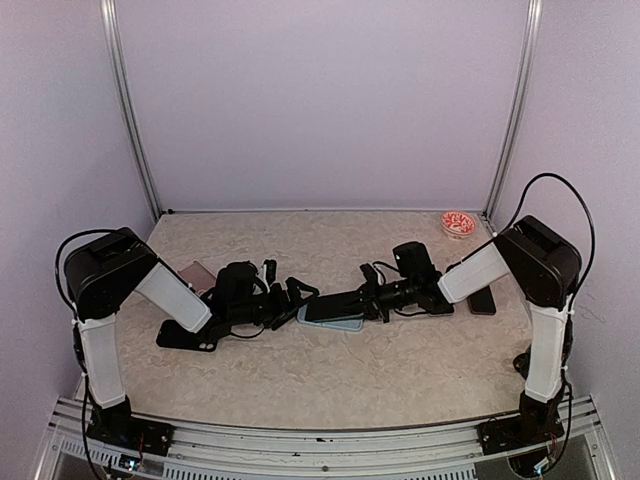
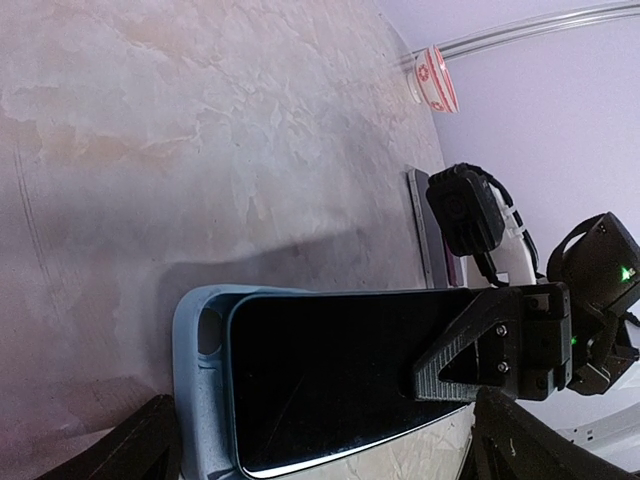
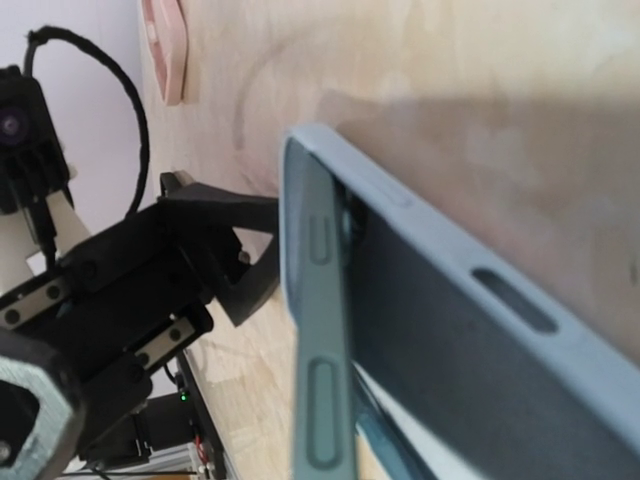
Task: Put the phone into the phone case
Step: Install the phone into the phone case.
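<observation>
One glossy phone [image 2: 330, 380], matte blue case [image 2: 195, 400]

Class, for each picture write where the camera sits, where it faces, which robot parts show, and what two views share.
Top external: above, behind the bases, looking down at the beige table; left arm and right arm show.
Left wrist: on the left arm, facing the right pincer across the flat black phone; own fingers at bottom corners.
Right wrist: on the right arm, facing the left pincer; own fingers unclear.
Shared: both wrists see the pale blue rectangular phone case.
</observation>
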Tool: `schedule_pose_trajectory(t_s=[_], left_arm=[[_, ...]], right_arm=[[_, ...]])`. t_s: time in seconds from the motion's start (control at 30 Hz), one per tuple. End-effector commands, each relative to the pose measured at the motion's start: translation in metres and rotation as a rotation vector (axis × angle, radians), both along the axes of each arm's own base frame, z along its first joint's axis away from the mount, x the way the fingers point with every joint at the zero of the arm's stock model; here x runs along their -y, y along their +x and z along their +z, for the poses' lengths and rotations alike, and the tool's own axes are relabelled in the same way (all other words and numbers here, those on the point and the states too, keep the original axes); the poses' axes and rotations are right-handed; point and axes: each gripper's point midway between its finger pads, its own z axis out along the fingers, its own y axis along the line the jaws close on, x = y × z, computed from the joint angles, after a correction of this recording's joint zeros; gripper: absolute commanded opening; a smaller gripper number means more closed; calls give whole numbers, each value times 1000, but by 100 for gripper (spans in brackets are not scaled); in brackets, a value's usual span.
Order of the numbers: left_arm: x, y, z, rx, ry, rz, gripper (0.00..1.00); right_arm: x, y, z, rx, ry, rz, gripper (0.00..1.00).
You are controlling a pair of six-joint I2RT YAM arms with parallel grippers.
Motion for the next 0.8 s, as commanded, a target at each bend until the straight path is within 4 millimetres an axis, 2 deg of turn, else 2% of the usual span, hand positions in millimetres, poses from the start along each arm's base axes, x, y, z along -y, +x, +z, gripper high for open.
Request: schedule_pose_trajectory(t_s=[0.0, 0.77], left_arm=[[10, -10, -6, -11, -13, -43, 99], [20, -24, -5, -9, -25, -55, 99]], right_arm=[[0, -14, -26, -66, -35, 11, 0], [-7, -21, -41, -115, -24, -14, 0]])
